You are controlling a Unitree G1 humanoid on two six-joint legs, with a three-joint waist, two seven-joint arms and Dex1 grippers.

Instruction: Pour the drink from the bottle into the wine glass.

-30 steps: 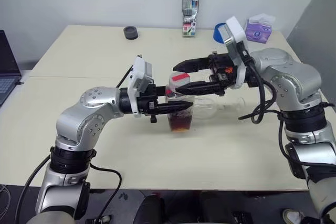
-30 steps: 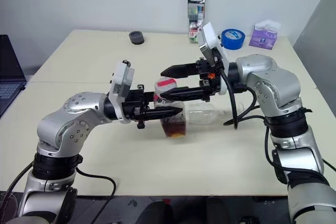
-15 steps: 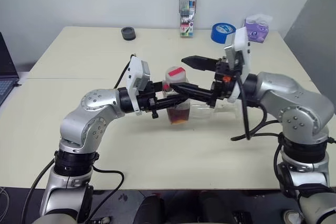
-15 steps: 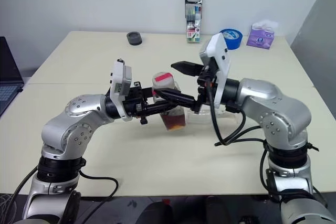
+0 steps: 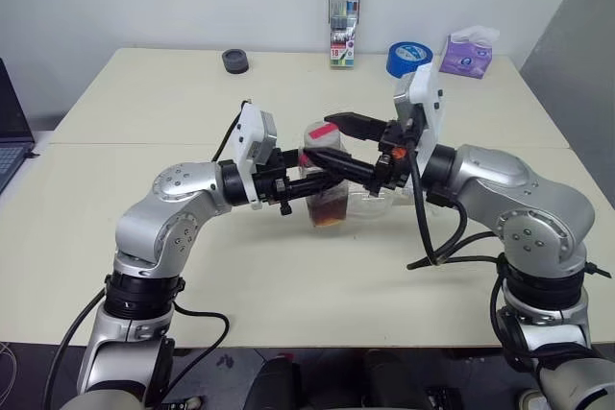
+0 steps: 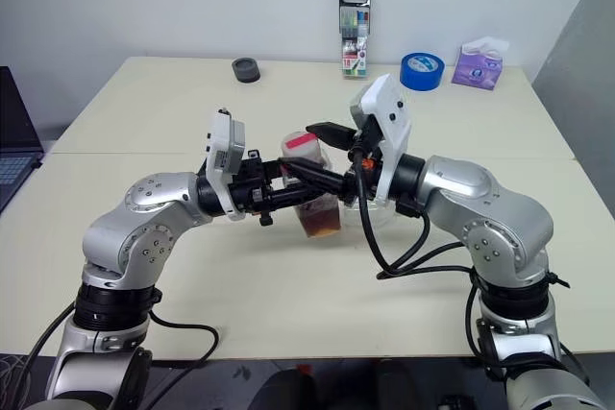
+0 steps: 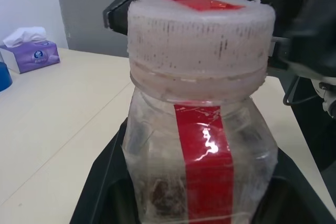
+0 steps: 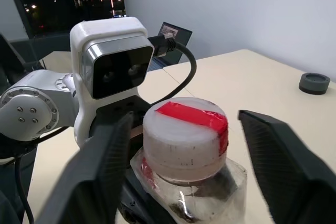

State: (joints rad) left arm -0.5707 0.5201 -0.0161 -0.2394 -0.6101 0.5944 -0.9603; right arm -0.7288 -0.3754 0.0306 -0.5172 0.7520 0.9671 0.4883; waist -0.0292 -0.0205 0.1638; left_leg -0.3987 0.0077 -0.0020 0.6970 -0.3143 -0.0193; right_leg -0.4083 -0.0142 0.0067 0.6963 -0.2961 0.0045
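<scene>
The bottle (image 7: 202, 129), a small clear one with a red label strip and a white and red cap (image 8: 185, 132), is held upright above the table's middle. The dark red-brown drink (image 5: 329, 212) fills its bottom part. From the left, my left gripper (image 5: 322, 189) is shut on the bottle's body. From the right, my right gripper (image 8: 185, 116) reaches in with one finger on each side of the cap. It is open, with a gap showing on both sides. The wine glass (image 5: 371, 203) shows as clear glass just right of the bottle, mostly hidden by my right gripper.
Along the table's far edge stand a marker case (image 5: 342, 22), a blue tape roll (image 5: 404, 58), a purple tissue pack (image 5: 469, 53) and a small black round object (image 5: 235, 60). A laptop (image 5: 8, 136) lies at the far left. The cream table (image 5: 144, 103) ends close in front.
My right gripper has turned at the cap, and its fingers have opened a little. The left gripper and bottle have moved a little toward the back. The camera has shifted a little.
</scene>
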